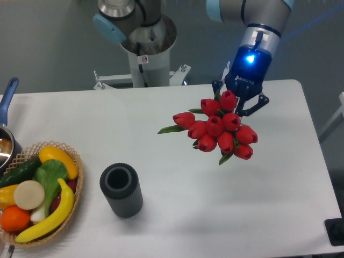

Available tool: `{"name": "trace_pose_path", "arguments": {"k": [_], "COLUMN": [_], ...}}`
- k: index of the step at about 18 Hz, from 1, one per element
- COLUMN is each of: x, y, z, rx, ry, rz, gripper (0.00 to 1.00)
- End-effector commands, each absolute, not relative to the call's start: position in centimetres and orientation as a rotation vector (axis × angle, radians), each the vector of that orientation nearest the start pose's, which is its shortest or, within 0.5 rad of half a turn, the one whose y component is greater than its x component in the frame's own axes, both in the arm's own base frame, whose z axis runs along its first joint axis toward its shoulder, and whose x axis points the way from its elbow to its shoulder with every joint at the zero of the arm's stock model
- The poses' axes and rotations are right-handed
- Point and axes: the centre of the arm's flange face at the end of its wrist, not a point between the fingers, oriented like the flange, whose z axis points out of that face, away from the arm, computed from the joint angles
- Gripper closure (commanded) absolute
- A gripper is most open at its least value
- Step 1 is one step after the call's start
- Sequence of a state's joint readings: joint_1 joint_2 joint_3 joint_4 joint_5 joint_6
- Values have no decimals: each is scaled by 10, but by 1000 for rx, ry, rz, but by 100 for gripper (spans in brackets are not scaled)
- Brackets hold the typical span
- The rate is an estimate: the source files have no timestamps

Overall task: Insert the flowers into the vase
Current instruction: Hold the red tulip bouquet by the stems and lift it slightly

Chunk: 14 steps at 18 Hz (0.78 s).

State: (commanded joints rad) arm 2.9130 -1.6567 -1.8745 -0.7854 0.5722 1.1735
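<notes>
Flowers (220, 129) up off the white worktop (172, 177) at right, claw (239, 99) apparently closed on the hidden stems, well apart from the empty vase (121, 190) standing upright at lower left; carrying across and inserting judged still undone

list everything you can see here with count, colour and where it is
flowers: one bunch, red buds with green leaves, held above the table, right of centre
vase: one, dark grey, ribbed, upright on the table, front left of centre
basket: one, tan wicker, front left edge, holding produce
bananas: one or two, yellow, in the basket
cucumber: one, dark green, in the basket
orange: one, orange, front of the basket
pan: one, metal with blue handle, left edge, partly cut off
table: one, white
gripper: one, dark blue with a lit blue light, shut on the flowers' stems
</notes>
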Motion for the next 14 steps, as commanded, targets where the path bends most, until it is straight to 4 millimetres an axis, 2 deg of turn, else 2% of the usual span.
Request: {"name": "trace_pose_path", "arguments": {"k": [9,12,14], "x": [-448,-446,-442], "y": [332,337,348], "z": [430,429,433], "rx": [-2089,-2089,-2070], "ry": [52,63,94], "rz": [45,37,25], "gripper": [82,82,82]}}
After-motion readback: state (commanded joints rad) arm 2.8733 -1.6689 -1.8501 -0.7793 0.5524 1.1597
